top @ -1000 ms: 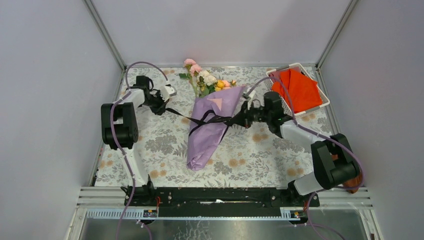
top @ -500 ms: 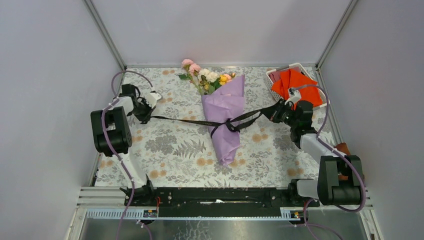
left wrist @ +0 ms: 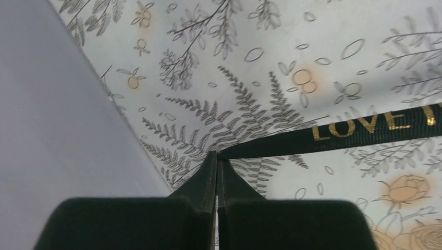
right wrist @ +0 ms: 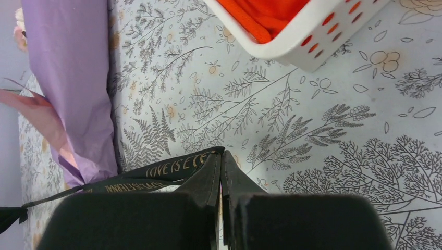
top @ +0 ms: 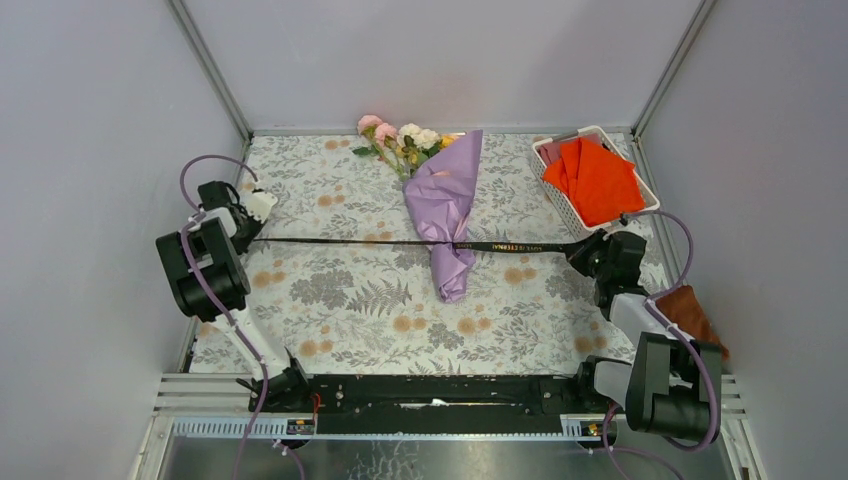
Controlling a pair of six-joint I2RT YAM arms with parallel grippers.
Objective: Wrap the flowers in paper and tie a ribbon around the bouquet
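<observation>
Black-and-white left arm (top: 200, 270), matching right arm (top: 670, 385), lilac cables (top: 212, 158), black wedge-shaped end effector fingers (left wrist: 205, 179)

There is one bouquet (top: 446, 225), made of one sheet of lilac paper (top: 440, 195) and one bunch of flowers (top: 400, 142). In the bunch, two pink blooms (top: 371, 124) and two white blooms (top: 410, 131) can be counted, and any others are too hidden by the paper to count. Also in view are one black ribbon (top: 350, 241) with gold lettering, two grippers, the left gripper (left wrist: 217, 159) and the right gripper (right wrist: 221, 159), one floral tablecloth (top: 340, 290), one white basket (right wrist: 312, 49), one orange-red cloth (top: 598, 180) and one brown cloth (top: 692, 310).
</observation>
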